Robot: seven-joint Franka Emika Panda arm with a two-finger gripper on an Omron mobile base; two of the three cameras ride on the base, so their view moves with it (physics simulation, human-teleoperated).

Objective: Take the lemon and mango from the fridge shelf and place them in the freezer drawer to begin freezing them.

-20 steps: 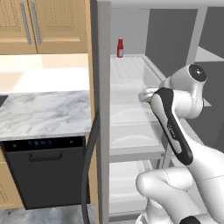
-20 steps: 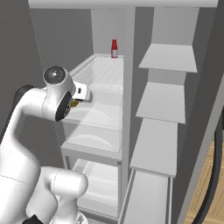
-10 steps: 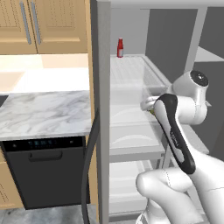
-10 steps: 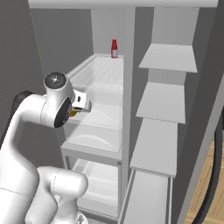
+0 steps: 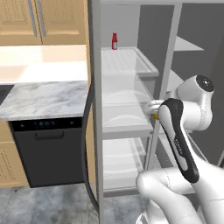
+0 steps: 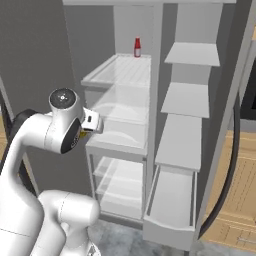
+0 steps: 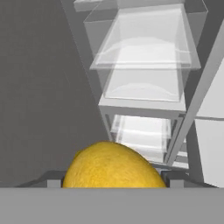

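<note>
My gripper [image 7: 113,178] is shut on the lemon [image 7: 111,166], a deep yellow fruit that bulges up between the two fingers [image 7: 52,179]. A sliver of the lemon [image 5: 155,116] shows beside the hand in the left base view. There the gripper [image 5: 153,108] hangs in front of the clear bins, below the ribbed fridge shelf [image 5: 127,61]. In the right base view the gripper [image 6: 91,126] and the lemon [image 6: 82,135] are left of the fridge column. The freezer drawer [image 6: 172,205] stands pulled out at the lower right. The mango is out of view.
A red bottle [image 5: 114,41] stands at the back of the ribbed shelf [image 6: 122,70]. Clear curved-front bins [image 7: 144,65] are stacked below it. Smooth grey shelves [image 6: 187,97] fill the right column. A marble counter [image 5: 43,98] and a dark dishwasher [image 5: 48,148] lie left of the fridge.
The arm has lowered and drawn back from the ribbed shelf, carrying the lemon down to the level of the bins. The grip has not changed.
</note>
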